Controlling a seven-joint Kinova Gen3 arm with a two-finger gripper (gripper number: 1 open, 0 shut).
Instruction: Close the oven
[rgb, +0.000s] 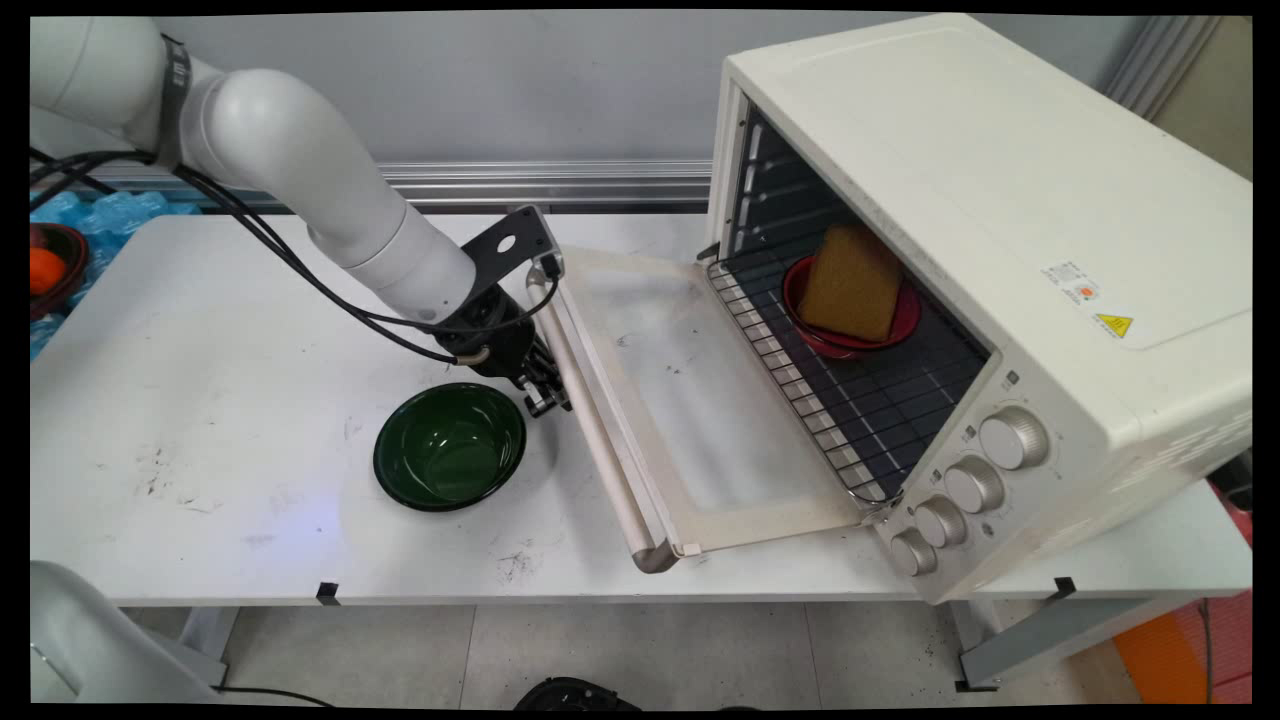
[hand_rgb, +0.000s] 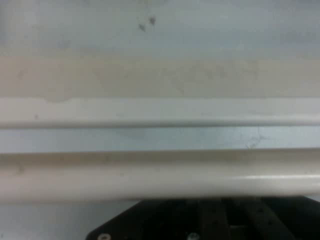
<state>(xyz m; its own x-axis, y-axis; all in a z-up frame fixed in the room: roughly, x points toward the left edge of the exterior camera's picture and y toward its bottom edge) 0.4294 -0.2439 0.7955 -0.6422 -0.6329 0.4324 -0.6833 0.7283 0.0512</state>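
The black gripper (rgb: 543, 393) hangs low over the white table (rgb: 200, 400), between a green bowl (rgb: 450, 446) and the long handle (rgb: 595, 425) of the toaster oven's (rgb: 980, 290) open door (rgb: 690, 400), just beside that handle. The wrist and black linkage hide its fingertips in the main view, and in the hand view only the linkage (hand_rgb: 200, 220) shows at the bottom edge, so it cannot be told whether the jaws stand apart or together. The hand view is otherwise filled by the pale handle bar (hand_rgb: 160, 180) and door frame (hand_rgb: 160, 75), very close. Inside the oven, a red dish (rgb: 850, 310) holding a tan sponge (rgb: 850, 285) sits on the wire rack (rgb: 850, 400). The bowl appears empty.
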